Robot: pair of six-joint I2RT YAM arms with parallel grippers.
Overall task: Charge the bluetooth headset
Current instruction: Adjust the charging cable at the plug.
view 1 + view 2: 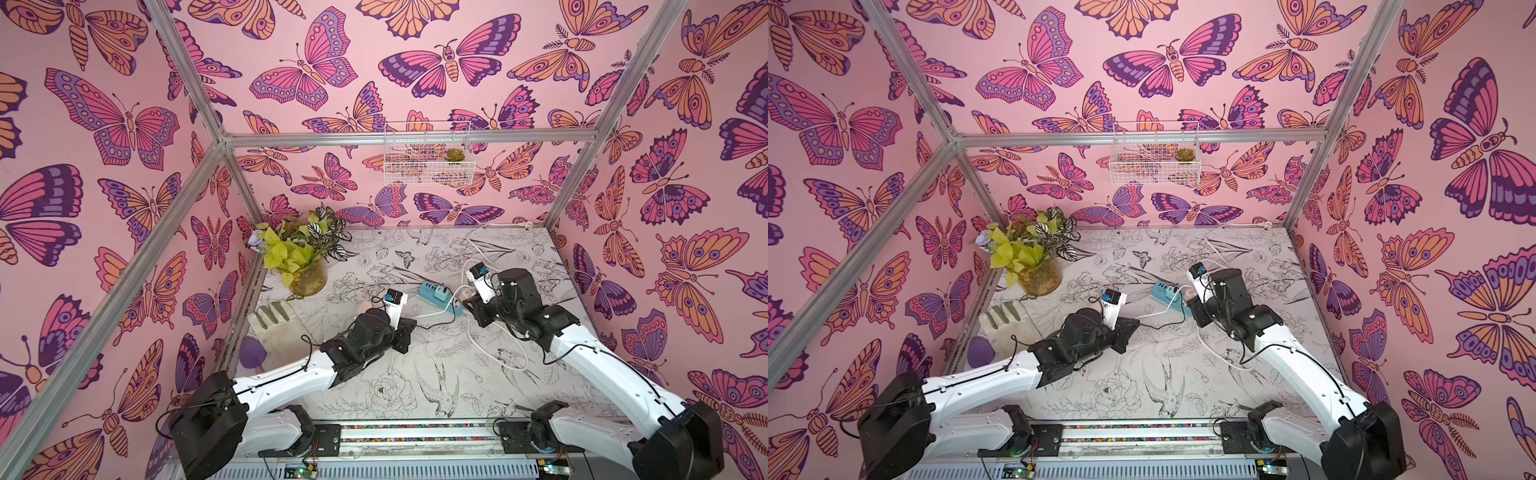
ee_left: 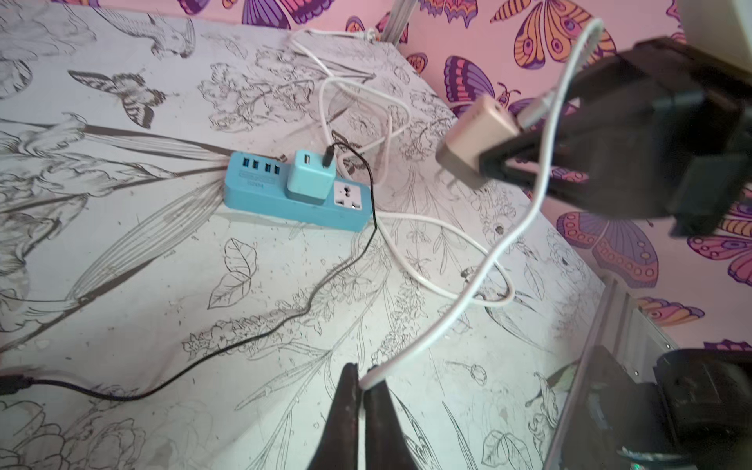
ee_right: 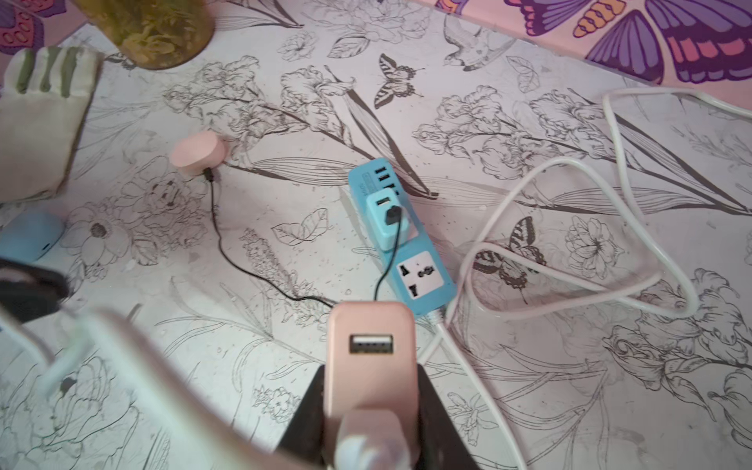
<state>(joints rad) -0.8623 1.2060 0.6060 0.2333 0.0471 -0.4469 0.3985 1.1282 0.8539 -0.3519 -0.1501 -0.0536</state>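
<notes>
containers: the basket [image 1: 426,123] on the back wall is holding one succulent [image 1: 454,154]. the jar [image 1: 307,280] is holding leafy plants [image 1: 299,241]. the strip [image 2: 252,191] is carrying a teal adapter [image 2: 311,175] in one socket, and the socket beside it is standing free.

right gripper [image 3: 370,386]: the fingers [image 3: 433,407] are standing narrowly apart and clamping the pink adapter [image 3: 371,325] by its sides, off the table [image 2: 122,244]. one usb port on it is showing empty. the strip is lying just ahead of these fingers.

left gripper [image 2: 361,386]: the fingers [image 2: 346,407] are pressing together and pinching the white cable [image 2: 500,244] partway along. the cable is rising from them to the pink adapter, where its plug is meeting the adapter's face.

task item: a black cable [image 2: 285,321] is running from the teal adapter to a pink case [image 3: 197,154], which is lying on the table well apart from both pairs of fingers. a blue case [image 3: 28,236] is lying by the left wall. it cannot be told which case is holding the headset.
</notes>
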